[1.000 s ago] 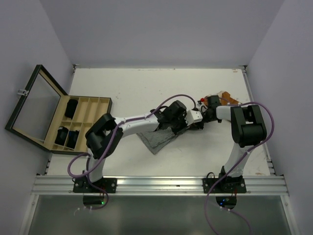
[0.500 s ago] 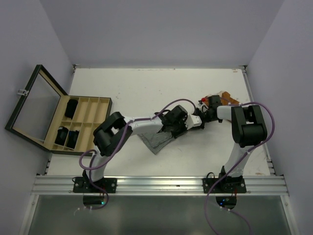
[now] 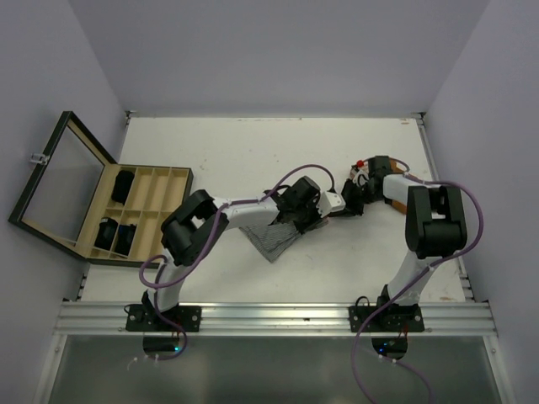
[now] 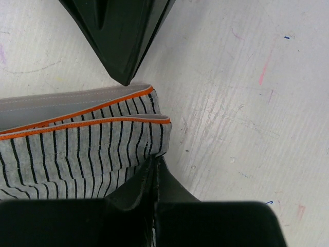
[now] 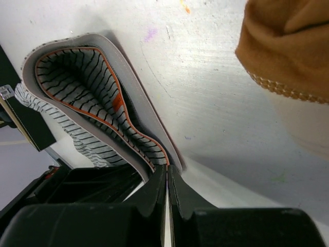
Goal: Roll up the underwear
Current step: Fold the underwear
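Two tools meet just right of the middle of the tabletop (image 3: 227,151) in the overhead view, both on the grey striped underwear (image 3: 271,240). The left tool (image 4: 154,172) has its fingers pressed together on an edge of the striped cloth, below the orange-piped waistband. The right tool (image 5: 167,175) is closed to a thin slit and pinches the end of the folded waistband, which stands up in an open loop between the two. The rest of the garment trails toward the lower left and lies on the tabletop under the left forearm.

Open white surface spreads across the upper half of the frame to the back wall, and across the lower middle down to the metal rail (image 3: 278,318). The tabletop's right edge runs near the right arm's elbow. An orange-brown garment (image 5: 288,46) lies just beside the right tool, toward the upper right, apart from the striped cloth. At the left edge sits a wooden compartmented box (image 3: 156,195), its glass lid open toward the left wall, with black garments (image 3: 125,186) in some compartments, well apart from both tools.
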Robot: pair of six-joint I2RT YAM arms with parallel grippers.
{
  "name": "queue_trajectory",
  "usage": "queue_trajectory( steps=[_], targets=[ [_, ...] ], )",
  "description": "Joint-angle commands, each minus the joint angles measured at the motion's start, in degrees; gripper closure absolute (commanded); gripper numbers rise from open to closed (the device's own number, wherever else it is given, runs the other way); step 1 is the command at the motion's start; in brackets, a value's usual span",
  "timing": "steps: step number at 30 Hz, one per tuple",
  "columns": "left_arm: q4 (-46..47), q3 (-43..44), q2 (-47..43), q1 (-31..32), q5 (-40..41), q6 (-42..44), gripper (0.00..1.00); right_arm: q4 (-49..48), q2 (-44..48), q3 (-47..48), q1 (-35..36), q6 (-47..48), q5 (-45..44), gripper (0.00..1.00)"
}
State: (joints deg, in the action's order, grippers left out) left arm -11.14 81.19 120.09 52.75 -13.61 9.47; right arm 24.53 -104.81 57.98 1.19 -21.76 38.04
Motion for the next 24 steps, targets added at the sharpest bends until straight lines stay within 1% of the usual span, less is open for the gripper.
queue_trajectory(
  steps=[1,5,9,17,24],
  targets=[
    [0.0,-0.9,-1.4,-0.4,-0.4,-1.0,1.00,2.9,2.2,2.6,0.0,2.2,0.4,0.93],
    [0.0,-0.2,-1.5,-0.4,-0.7,-1.1,1.00,2.5,1.5,2.4,0.0,2.3,0.8,0.95],
    [0.5,0.5,-2.5,-0.4,-0.5,-1.3,1.00,1.8,-1.2,1.4,0.0,2.5,1.0,0.98],
    [1.2,1.2,-4.2,-0.4,0.0,-2.3,1.00,-0.1,-4.7,0.2,0.0,2.9,1.9,0.98],
    [1.8,1.2,-5.7,-0.2,0.6,-3.2,0.96,-0.1,-5.2,-0.5,0.0,3.6,0.9,0.98]
  ],
)
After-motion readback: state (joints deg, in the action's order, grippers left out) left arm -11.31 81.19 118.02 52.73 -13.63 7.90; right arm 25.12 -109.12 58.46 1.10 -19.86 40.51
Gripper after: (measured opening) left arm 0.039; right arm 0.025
